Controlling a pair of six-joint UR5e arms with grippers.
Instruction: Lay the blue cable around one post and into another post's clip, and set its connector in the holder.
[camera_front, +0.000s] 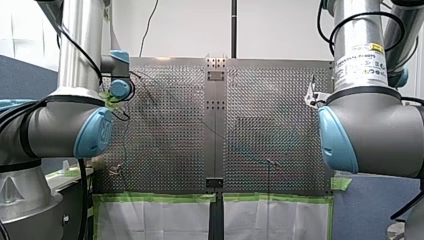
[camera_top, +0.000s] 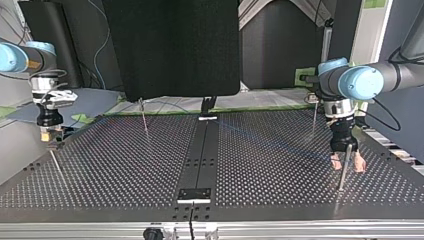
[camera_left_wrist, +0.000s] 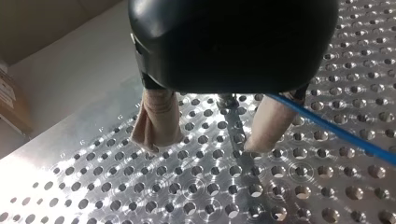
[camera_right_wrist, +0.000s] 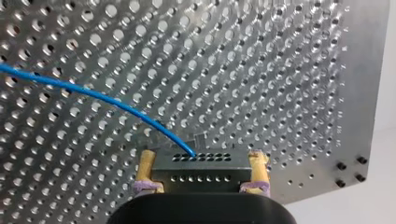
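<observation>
**Two robot arms at a perforated desk: one grips the cable's connector, the other straddles a post**

My right gripper (camera_right_wrist: 201, 158) is closed on a black rectangular connector (camera_right_wrist: 201, 170), a matte block with two rows of small holes across its face. Its yellow-padded fingers (camera_right_wrist: 147, 168) press on the block's two short ends, which leaves the holed face and the cable's exit free. A thin, smooth blue cable (camera_right_wrist: 93, 94) leaves the connector's far edge and curves away in a loose arc over the shiny, perforated metal desk (camera_right_wrist: 280, 70). This gripper hangs near one corner of the desk.

My left gripper (camera_left_wrist: 205, 144) has a glossy black body and soft, cloth-like beige pads (camera_left_wrist: 159, 119). It stands wide open with its tips close to the desk, one finger on each side of a thin upright metal post (camera_left_wrist: 233, 119). It clamps nothing. The blue cable runs in a straight line past the outer side of one pad. Whether it touches the pad or bends around the post cannot be told.

The open fingers seem placed to steady or guide the cable at the post, not to pinch it.

Another thin post (camera_top: 145, 117) stands well apart on the desk. The clip and the holder cannot be made out. By the look of it, the connector is not yet seated.
</observation>
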